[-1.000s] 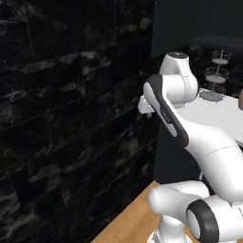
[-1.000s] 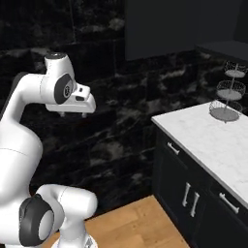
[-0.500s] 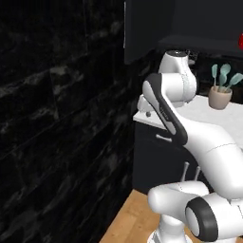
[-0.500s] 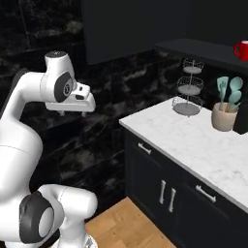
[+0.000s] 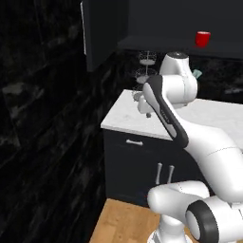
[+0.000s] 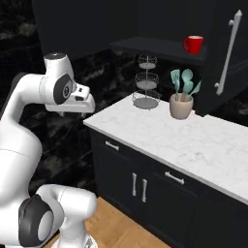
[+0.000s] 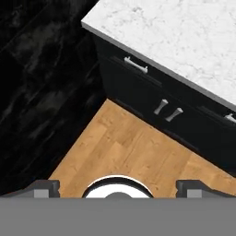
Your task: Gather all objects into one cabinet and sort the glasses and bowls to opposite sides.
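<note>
While the glossy red mug (image 6: 193, 44) sits on the dark cabinet shelf's (image 6: 155, 47) right end, the wide-open, empty gripper (image 7: 118, 188) hangs well apart, over the wooden floor (image 7: 133, 152).

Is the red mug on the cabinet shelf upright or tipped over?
Upright: the red mug stands on the open cabinet's shelf, rim up, handle to its side.

No legible text, labels, brand marks, numbers or signs anywhere in these views. Checked the surfaces that might carry print: red mug (image 6: 193, 44) plain glossy; utensil crock (image 6: 181, 106) unmarked; white marble counter (image 6: 193, 140) veining only; cabinet door (image 6: 224, 53) and drawer fronts blank.
</note>
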